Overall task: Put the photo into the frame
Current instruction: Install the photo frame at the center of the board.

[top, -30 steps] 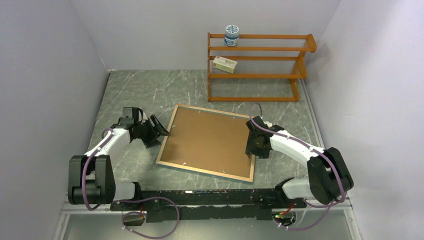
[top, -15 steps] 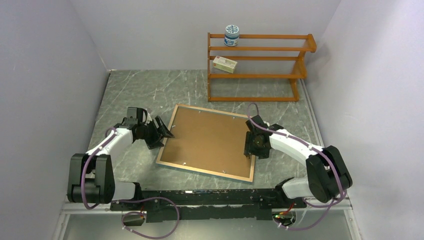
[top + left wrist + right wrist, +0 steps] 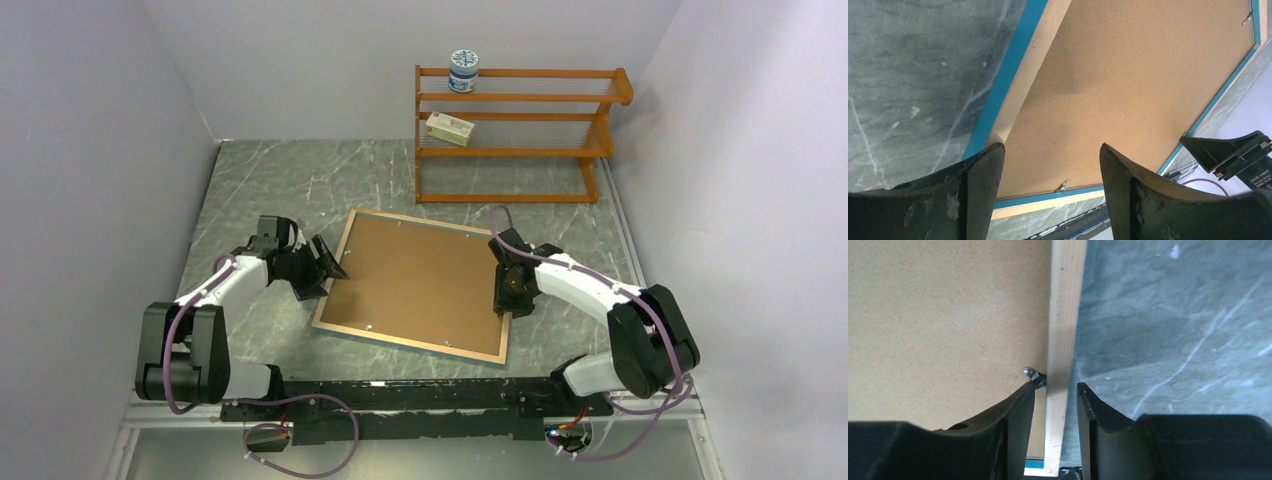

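The frame (image 3: 410,342) lies face down in the middle of the table, its light wood rim up and a brown backing board (image 3: 420,280) filling it. The photo is hidden. My left gripper (image 3: 328,268) stands open at the frame's left edge; in the left wrist view its fingers (image 3: 1050,146) hang above the board near the wood rim (image 3: 1028,70), with nothing between them. My right gripper (image 3: 508,295) straddles the right rim (image 3: 1065,315). Its jaws (image 3: 1056,385) are narrow, with a thin gap on each side of the wood. One fingertip sits by a metal tab (image 3: 1030,372).
An orange-brown shelf rack (image 3: 520,135) stands at the back right, with a white and blue jar (image 3: 463,70) on top and a small box (image 3: 450,128) on a lower shelf. Grey walls close in on both sides of the marble table (image 3: 270,190).
The right jaws have narrowed around the frame's right rim and shifted slightly farther along it. The left gripper has edged closer to the left rim, still open.
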Robot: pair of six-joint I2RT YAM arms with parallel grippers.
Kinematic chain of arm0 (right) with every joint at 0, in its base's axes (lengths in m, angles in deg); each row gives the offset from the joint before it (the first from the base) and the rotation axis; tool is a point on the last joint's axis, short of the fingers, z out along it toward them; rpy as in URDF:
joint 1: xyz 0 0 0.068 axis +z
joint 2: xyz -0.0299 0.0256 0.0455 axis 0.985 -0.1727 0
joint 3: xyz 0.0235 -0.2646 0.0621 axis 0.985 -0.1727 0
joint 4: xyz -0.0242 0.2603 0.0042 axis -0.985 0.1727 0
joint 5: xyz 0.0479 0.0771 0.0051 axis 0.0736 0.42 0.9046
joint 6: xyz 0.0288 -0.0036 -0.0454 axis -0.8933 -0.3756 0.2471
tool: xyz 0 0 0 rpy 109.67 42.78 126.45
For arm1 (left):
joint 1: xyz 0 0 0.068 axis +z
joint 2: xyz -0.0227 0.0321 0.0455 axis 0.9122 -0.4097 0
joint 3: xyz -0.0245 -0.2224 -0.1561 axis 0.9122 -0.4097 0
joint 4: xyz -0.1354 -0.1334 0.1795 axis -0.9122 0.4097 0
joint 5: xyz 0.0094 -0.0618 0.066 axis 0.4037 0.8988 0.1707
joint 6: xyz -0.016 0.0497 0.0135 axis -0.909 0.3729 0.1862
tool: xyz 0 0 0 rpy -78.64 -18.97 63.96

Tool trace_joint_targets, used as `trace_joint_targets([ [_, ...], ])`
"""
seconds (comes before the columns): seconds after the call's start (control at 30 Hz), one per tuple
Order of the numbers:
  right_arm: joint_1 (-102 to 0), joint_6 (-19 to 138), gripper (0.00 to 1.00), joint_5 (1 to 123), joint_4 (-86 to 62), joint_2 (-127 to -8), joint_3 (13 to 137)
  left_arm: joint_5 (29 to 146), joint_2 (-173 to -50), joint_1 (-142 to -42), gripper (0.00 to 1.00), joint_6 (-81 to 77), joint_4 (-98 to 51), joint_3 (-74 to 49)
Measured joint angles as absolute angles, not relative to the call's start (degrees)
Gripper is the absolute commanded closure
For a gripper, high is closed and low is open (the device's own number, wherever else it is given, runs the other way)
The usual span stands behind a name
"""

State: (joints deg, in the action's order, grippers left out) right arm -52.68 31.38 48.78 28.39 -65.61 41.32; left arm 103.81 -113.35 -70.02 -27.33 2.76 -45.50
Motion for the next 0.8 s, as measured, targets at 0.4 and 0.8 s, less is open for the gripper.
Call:
trace_joint_targets([
  [0.4,-52.42,30.35,0.57,44.43,31.08,-67.12,43.01,103.62,-113.33,-70.15,0.25,-27.33,2.78,-45.5],
  [0.8,-52.55,30.55,0.46,45.85,31.47,-58.83,47.38,102.35,-113.33,-70.35,0.28,-27.63,3.02,-45.46],
])
